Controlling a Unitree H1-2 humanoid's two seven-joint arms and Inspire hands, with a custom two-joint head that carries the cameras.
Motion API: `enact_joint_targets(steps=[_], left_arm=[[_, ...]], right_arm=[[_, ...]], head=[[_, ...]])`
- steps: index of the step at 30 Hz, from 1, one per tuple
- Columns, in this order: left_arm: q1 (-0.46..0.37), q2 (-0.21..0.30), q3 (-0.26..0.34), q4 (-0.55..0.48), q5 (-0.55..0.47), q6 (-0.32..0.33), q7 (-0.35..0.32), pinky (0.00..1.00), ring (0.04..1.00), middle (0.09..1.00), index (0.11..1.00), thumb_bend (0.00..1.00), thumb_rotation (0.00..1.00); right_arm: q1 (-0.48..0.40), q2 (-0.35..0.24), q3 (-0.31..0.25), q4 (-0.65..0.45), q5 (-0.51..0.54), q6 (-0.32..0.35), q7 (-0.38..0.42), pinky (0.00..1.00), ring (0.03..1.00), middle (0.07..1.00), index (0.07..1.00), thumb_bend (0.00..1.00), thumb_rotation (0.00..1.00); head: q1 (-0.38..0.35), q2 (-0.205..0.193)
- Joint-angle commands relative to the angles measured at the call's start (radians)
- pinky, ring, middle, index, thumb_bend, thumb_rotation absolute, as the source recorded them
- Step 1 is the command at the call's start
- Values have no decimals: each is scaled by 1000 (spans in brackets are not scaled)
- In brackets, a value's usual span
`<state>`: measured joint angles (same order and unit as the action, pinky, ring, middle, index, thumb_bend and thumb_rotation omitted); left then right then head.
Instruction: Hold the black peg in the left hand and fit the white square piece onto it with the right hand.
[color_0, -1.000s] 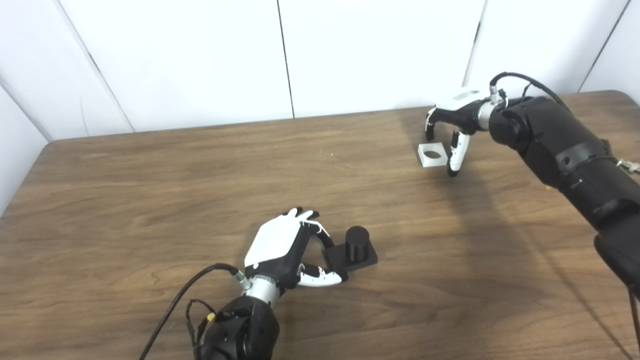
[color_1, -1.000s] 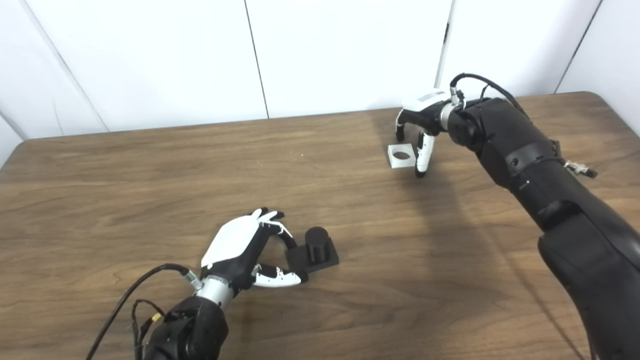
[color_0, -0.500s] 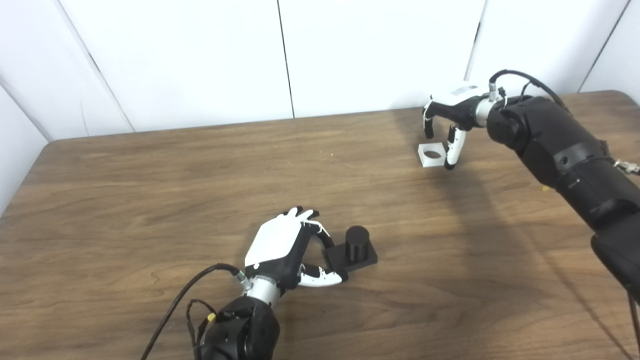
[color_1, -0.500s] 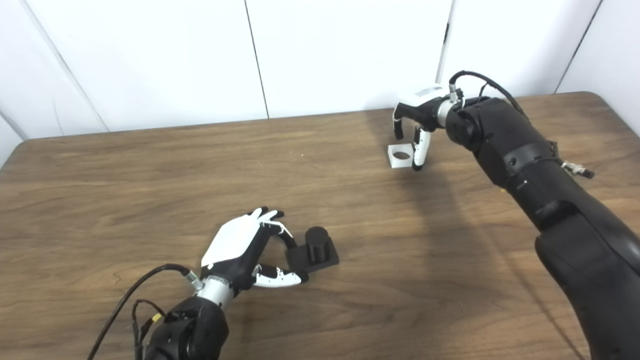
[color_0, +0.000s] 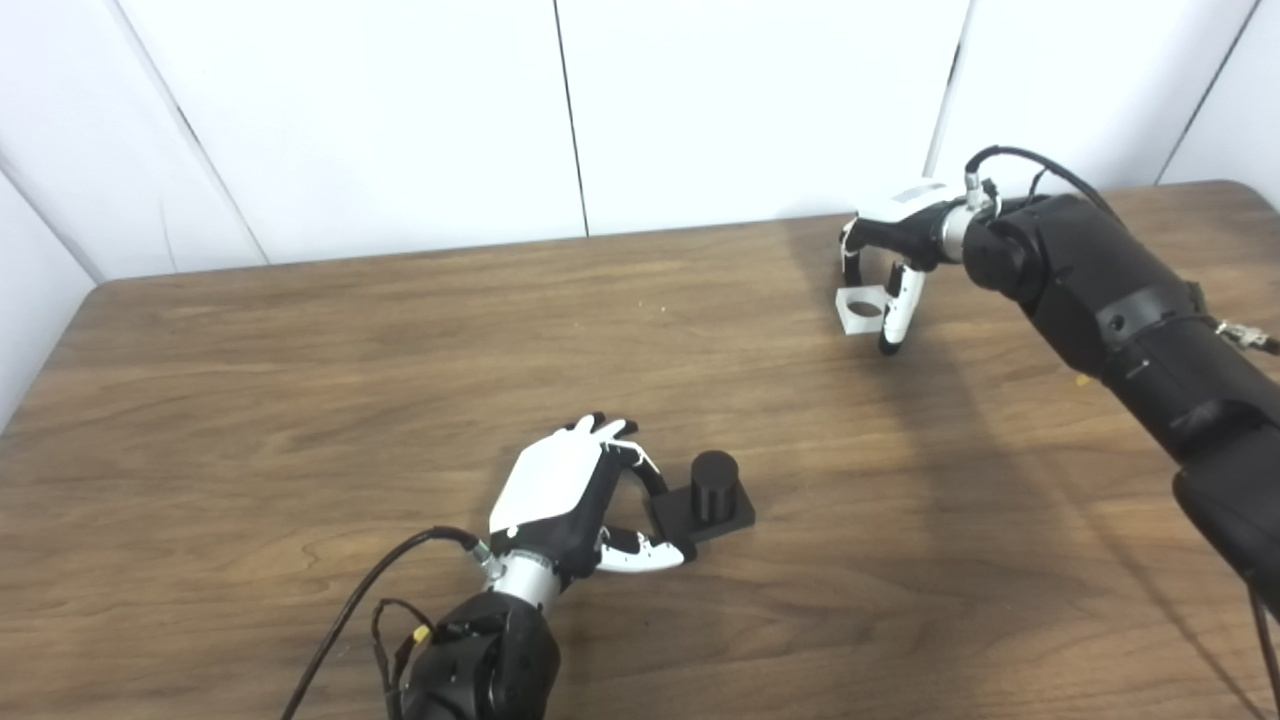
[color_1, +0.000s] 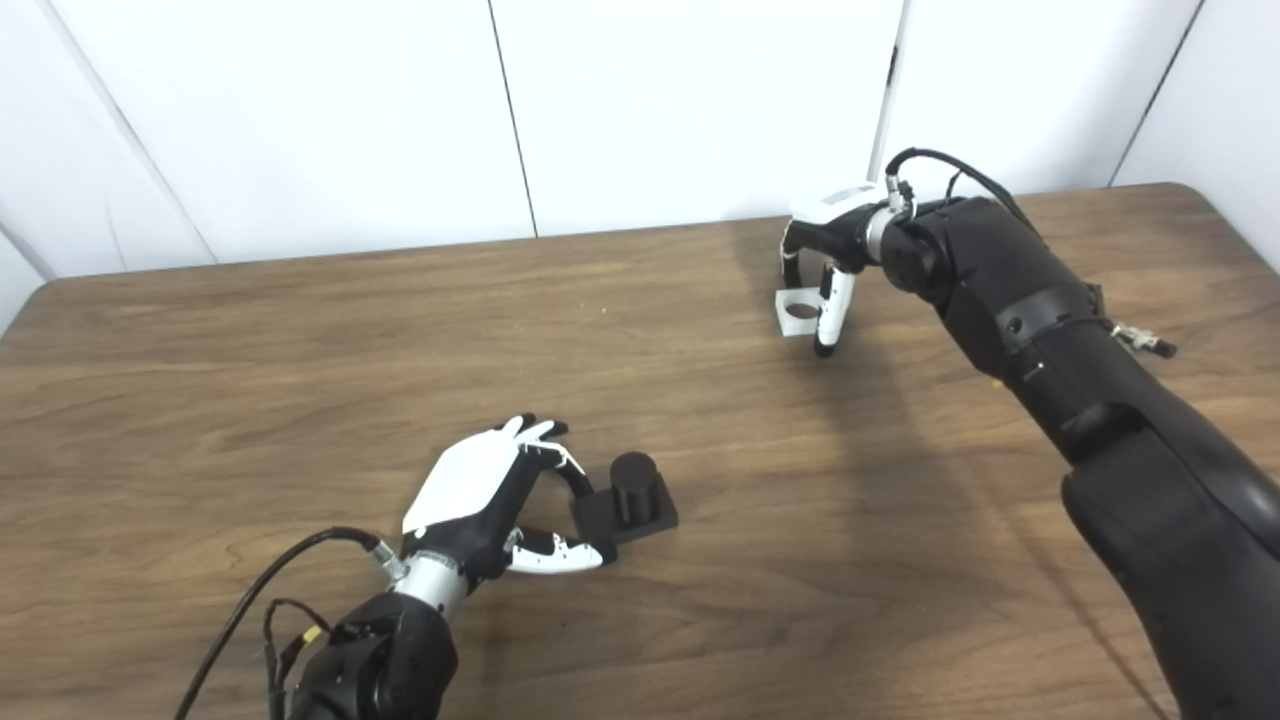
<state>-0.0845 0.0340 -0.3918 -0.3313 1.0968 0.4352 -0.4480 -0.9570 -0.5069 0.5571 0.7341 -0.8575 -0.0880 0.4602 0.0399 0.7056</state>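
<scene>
The black peg (color_0: 713, 486) is a short cylinder standing on a square black base, at the table's near middle. My left hand (color_0: 565, 497) lies just left of it, fingers and thumb open at the base's left edge. The white square piece (color_0: 862, 308), with a round hole, is at the far right of the table and lies flat. My right hand (color_0: 890, 262) arches over it, fingers curled down behind its far left side and thumb (color_0: 893, 312) by its right side, so the piece is between them but not yet pinched.
The brown wooden table (color_0: 300, 380) runs to a white panelled wall at the back. My right arm (color_0: 1130, 310) stretches across the table's right side. A black cable (color_0: 350, 610) trails from my left wrist near the front edge.
My right hand has shifted slightly left, its fingers and thumb closing on the white piece, which still lies flat. My left hand and the black peg have not moved.
</scene>
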Motion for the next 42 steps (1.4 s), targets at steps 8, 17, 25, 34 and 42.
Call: enact_joint_targets(steps=[8,17,25,34,42], left_arm=[[-10,5,6,10,13,15,-7,1000,1000,932,542,557,316],[-9,3,7,9,11,18,-4,1000,1000,931,546,559,307],[-6,3,10,6,6,20,-5,1000,1000,933,543,560,291],[-7,3,10,8,3,16,7,1000,1000,929,539,569,293],[-13,4,10,12,8,19,7,1000,1000,926,543,572,298]], right_arm=[[-55,-10,-12,-10,-4,10,-23,1000,1000,914,627,954,236],[-52,-12,-9,-4,-3,-12,-45,1000,1000,896,584,899,194],[-54,-9,0,4,-10,-26,-71,1000,1000,888,489,527,145],[-51,-10,2,2,-3,-30,-84,1000,1000,880,487,526,142],[-55,-9,1,9,-3,-26,-92,1000,1000,876,488,526,144]], head=[[4,2],[4,4],[7,4],[7,2],[13,2]])
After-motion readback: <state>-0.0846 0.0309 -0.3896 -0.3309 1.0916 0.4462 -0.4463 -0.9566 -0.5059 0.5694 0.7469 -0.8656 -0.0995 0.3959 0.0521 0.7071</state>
